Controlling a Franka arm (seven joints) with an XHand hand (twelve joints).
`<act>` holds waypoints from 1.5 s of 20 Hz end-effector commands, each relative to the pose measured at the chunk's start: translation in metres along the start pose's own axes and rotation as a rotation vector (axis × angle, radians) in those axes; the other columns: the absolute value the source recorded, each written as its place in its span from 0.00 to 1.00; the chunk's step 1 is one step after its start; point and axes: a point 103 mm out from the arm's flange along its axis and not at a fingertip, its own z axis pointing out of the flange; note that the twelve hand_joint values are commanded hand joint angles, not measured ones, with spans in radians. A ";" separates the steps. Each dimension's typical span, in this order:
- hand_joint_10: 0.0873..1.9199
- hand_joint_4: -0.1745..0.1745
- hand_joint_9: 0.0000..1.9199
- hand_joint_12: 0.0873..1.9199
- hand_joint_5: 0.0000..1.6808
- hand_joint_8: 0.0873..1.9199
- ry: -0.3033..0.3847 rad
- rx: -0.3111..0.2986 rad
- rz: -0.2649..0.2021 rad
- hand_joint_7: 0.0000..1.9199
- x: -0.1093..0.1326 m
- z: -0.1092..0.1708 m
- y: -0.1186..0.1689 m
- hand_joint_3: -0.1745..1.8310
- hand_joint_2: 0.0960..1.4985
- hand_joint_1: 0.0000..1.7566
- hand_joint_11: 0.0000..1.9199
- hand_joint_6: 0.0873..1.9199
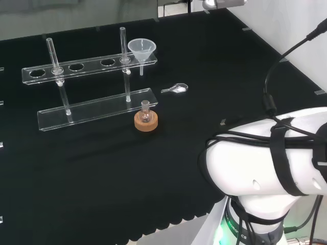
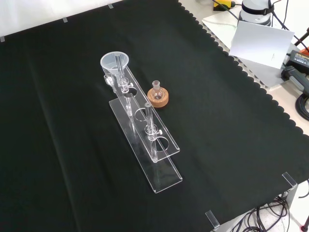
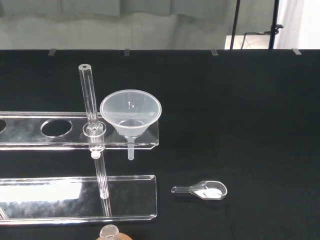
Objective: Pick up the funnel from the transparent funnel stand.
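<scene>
The hand's state could not be told, the arm's white links (image 1: 271,168) being all that was seen of the robot at the worktop's near edge in the head view. The translucent, cone-shaped funnel (image 1: 141,49) was seated in the end hole of the clear funnel stand (image 1: 87,69), its narrow stem hanging through the upper shelf. The stand was made of two flat transparent shelves joined by thin rods, and its edges were hard to trace against the black cloth of the worktop (image 1: 76,173). A small round glass flask (image 1: 146,115) was set on a cork ring (image 1: 145,122) just beside the stand's base. A little clear glass scoop (image 3: 202,190) holding something white was laid on the cloth nearby.
</scene>
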 end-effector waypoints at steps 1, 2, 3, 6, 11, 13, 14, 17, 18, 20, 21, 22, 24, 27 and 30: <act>0.31 0.51 0.08 0.66 0.09 0.22 -0.011 -0.010 0.001 0.00 0.000 0.000 0.001 0.36 0.74 0.01 0.06 0.07; 0.31 0.51 0.08 0.67 0.11 0.22 -0.011 -0.010 0.001 0.00 -0.001 0.001 0.001 0.32 0.77 0.00 0.05 0.04; 0.31 0.51 0.08 0.69 0.12 0.22 -0.010 -0.012 0.000 0.00 -0.001 0.001 0.002 0.30 0.78 0.00 0.05 0.01; 0.31 0.50 0.08 0.69 0.14 0.22 -0.007 -0.019 -0.002 0.00 -0.011 0.002 0.004 0.27 0.81 0.00 0.04 0.00; 0.31 0.50 0.08 0.69 0.15 0.22 -0.009 -0.004 0.010 0.00 -0.019 0.005 0.008 0.27 0.81 0.00 0.04 0.00; 0.31 0.50 0.08 0.69 0.15 0.22 -0.010 0.010 0.017 0.00 -0.019 0.008 0.015 0.27 0.81 0.00 0.04 0.00; 0.31 0.50 0.08 0.69 0.15 0.22 -0.011 0.012 0.021 0.00 -0.018 0.009 0.018 0.27 0.81 0.00 0.04 0.00; 0.31 0.50 0.08 0.69 0.15 0.22 -0.013 0.016 0.031 0.00 -0.013 0.014 0.027 0.26 0.81 0.00 0.04 0.00; 0.31 0.50 0.08 0.69 0.15 0.22 -0.016 0.017 0.036 0.00 -0.011 0.017 0.031 0.26 0.81 0.00 0.04 0.00; 0.31 0.49 0.08 0.69 0.15 0.22 -0.022 0.026 0.042 0.00 -0.004 0.023 0.039 0.26 0.81 0.00 0.04 0.00; 0.31 0.49 0.08 0.69 0.15 0.22 -0.023 0.031 0.044 0.00 -0.001 0.027 0.043 0.26 0.81 0.00 0.04 0.00; 0.31 0.49 0.08 0.69 0.15 0.22 -0.024 0.034 0.045 0.00 0.002 0.031 0.046 0.26 0.81 0.00 0.04 0.00; 0.31 0.49 0.08 0.69 0.16 0.22 -0.029 0.043 0.046 0.00 0.005 0.036 0.056 0.26 0.81 0.00 0.04 0.00; 0.31 0.49 0.08 0.70 0.16 0.22 -0.040 0.025 0.024 0.00 0.010 0.048 0.073 0.26 0.81 0.00 0.04 0.00; 0.31 0.48 0.09 0.70 0.16 0.22 -0.038 0.036 0.003 0.01 0.015 0.061 0.090 0.25 0.80 0.00 0.03 0.00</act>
